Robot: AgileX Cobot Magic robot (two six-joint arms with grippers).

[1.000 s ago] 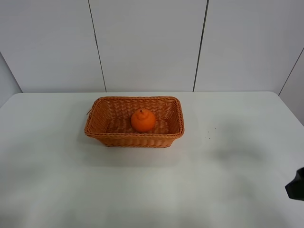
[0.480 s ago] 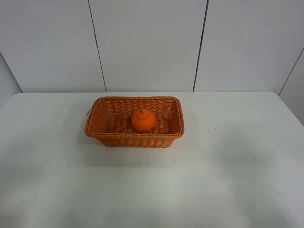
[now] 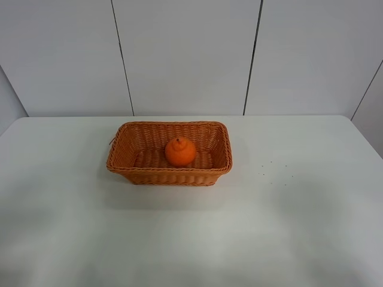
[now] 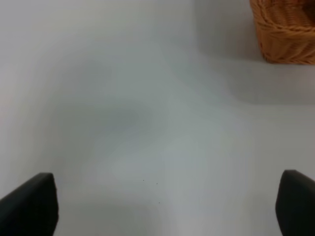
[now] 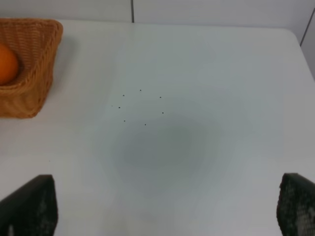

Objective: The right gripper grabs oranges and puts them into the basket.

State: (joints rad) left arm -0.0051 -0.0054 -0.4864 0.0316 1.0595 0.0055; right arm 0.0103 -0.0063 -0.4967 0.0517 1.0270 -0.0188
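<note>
The orange (image 3: 180,152) sits inside the woven wicker basket (image 3: 123,160) at the middle of the white table; it also shows in the right wrist view (image 5: 7,64), within the basket (image 5: 34,73). Neither arm shows in the exterior high view. My right gripper (image 5: 167,209) is open and empty, its two fingertips (image 5: 30,206) wide apart above bare table to the right of the basket. My left gripper (image 4: 167,204) is open and empty above bare table, with a basket corner (image 4: 285,29) ahead.
The white table (image 3: 299,227) ends at a panelled white wall (image 3: 185,54) behind the basket. Several tiny dark specks (image 3: 272,170) lie on the table right of the basket.
The right arm's black tip, visible at the right edge of the exterior high view a second ago, has withdrawn out of that view. The orange and basket have not moved.
</note>
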